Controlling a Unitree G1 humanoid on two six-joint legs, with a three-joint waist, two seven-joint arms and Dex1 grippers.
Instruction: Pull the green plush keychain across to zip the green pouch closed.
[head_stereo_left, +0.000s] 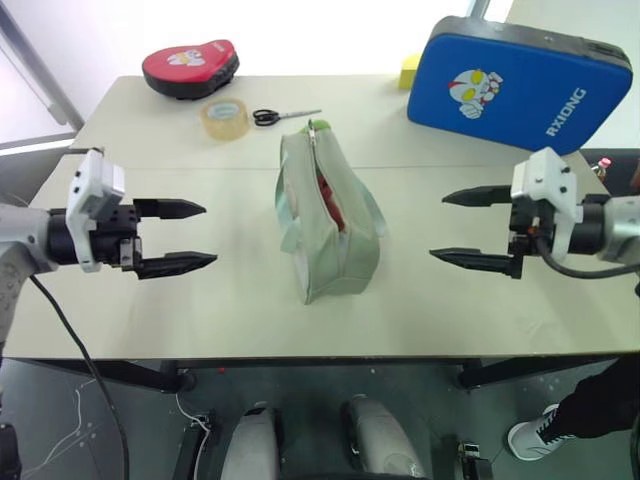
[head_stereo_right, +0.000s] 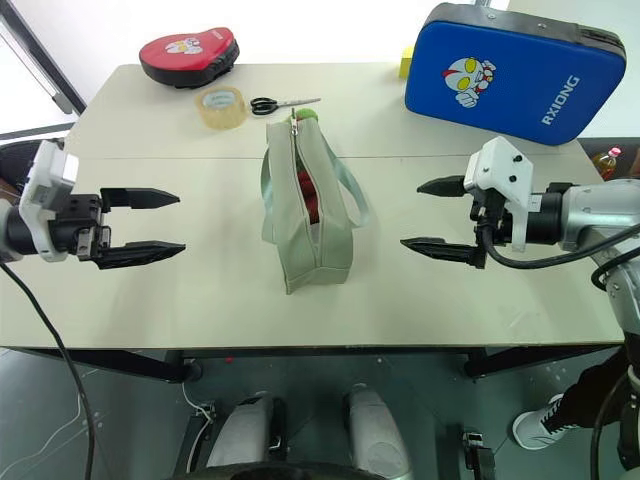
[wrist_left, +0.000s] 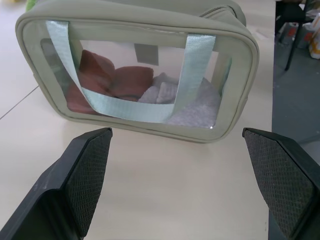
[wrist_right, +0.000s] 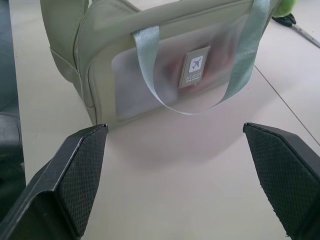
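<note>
Left eye view is showing the green pouch (head_stereo_left: 327, 215) standing upright near the middle of the beige table (head_stereo_left: 250, 320), its zipper running from near to far and gaping at the middle, with red contents showing through the gap. The green plush keychain (head_stereo_right: 306, 115) is sitting at the pouch's far end, just beside the scissors (head_stereo_left: 283, 116). The left gripper (head_stereo_left: 180, 236) is hovering left of the pouch, well apart from it, fingers spread wide and holding nothing. The right gripper (head_stereo_left: 467, 227) is hovering on the right, likewise spread wide and empty. A tape roll (head_stereo_left: 224, 118) is lying left of the scissors, with a red pad (head_stereo_left: 190, 67) at far left and a blue pad (head_stereo_left: 518, 85) at far right.
</note>
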